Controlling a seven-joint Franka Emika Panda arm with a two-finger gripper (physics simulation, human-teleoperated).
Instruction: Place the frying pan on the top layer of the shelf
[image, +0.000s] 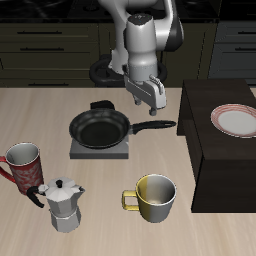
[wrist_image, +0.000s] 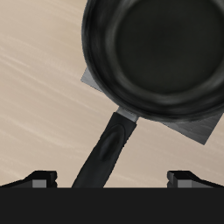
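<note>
The frying pan (image: 99, 129) is a round black pan sitting on a grey square burner plate (image: 76, 151), its long handle (image: 153, 126) pointing toward the shelf (image: 215, 150). The shelf is a dark boxy unit with a flat top. My gripper (image: 152, 98) hangs open just above the handle, apart from it. In the wrist view the frying pan (wrist_image: 157, 48) and its handle (wrist_image: 107, 156) fill the frame, with the handle running between my fingertips (wrist_image: 39, 178).
A white plate with a red rim (image: 237, 120) lies on the shelf top. A red mug (image: 22, 162), a silver moka pot (image: 64, 205) and a yellow and white mug (image: 153, 196) stand nearer the table's front edge. Dark cabinets with drawers (image: 50, 45) line the back.
</note>
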